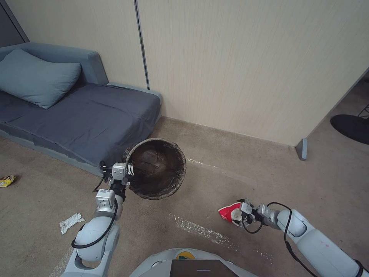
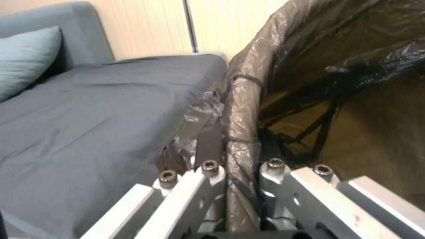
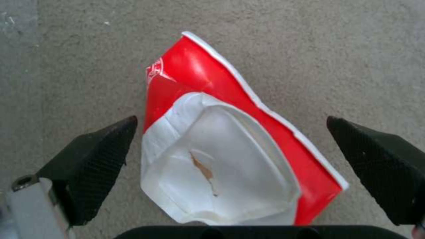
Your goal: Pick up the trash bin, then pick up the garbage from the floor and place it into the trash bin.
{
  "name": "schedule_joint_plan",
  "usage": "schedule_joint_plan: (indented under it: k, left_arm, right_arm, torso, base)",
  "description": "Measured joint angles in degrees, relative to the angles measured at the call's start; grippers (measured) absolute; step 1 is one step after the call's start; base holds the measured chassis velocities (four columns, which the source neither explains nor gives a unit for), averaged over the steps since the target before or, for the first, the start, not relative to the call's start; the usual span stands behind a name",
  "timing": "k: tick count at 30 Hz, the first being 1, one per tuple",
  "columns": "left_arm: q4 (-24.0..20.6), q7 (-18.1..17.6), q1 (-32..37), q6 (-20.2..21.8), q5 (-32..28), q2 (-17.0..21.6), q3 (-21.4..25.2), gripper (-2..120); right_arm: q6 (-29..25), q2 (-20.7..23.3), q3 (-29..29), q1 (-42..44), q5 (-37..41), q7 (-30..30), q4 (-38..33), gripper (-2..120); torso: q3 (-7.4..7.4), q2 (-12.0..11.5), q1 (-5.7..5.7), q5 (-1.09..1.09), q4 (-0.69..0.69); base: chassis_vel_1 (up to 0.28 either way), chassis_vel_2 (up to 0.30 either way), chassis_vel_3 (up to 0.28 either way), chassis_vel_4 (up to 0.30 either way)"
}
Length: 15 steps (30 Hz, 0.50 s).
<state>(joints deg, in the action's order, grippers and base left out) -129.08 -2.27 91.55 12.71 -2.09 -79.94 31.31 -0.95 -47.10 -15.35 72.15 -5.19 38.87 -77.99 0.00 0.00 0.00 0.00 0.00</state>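
Held off the carpet beside the blue-grey sofa bed (image 1: pixel 80 119): small round trash bin (image 1: pixel 158 168) lined with a dark brown-black plastic bag, mouth tipped toward the head camera. Clamped at the left rim by the left gripper (image 1: pixel 128 169), pressed together over rim and folded liner (slick film, likely to slide under the pads). Probably light and fairly stiff at the rim, so a sound place to hold.

Lower right on the floor: crushed red-and-white paper cup (image 3: pixel 230 142), lying flat between the spread black fingers (image 3: pixel 95 162) of the right gripper (image 1: pixel 243 214), neither touching it. Feather-light, soft, easily squashed further; best pinched across the flattened body.

Farther left on the carpet: crumpled white scrap (image 1: pixel 70 222) and small yellow wrapper (image 1: pixel 6 180), both well apart from either gripper.
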Motion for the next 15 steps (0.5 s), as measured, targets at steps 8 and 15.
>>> schedule_joint_plan:
  k: [8, 15]
  left_arm:
    - [0.0, 0.0, -0.1, 0.0, 0.1, -0.1, 0.2, 2]
    - [0.2, -0.1, -0.1, 0.0, 0.1, -0.3, 0.2, 2]
  right_arm:
    - [-0.2, -1.3, 1.7, -0.7, -1.1, 0.4, 1.5, 100]
    - [-0.6, -2.4, 2.1, -1.1, -1.5, 0.4, 2.5, 98]
  torso:
    - [0.00, 0.0, 0.00, 0.00, 0.00]
    - [0.00, 0.0, 0.00, 0.01, 0.00]
  base:
    - [0.000, 0.000, 0.000, 0.000]
    - [0.000, 0.000, 0.000, 0.000]
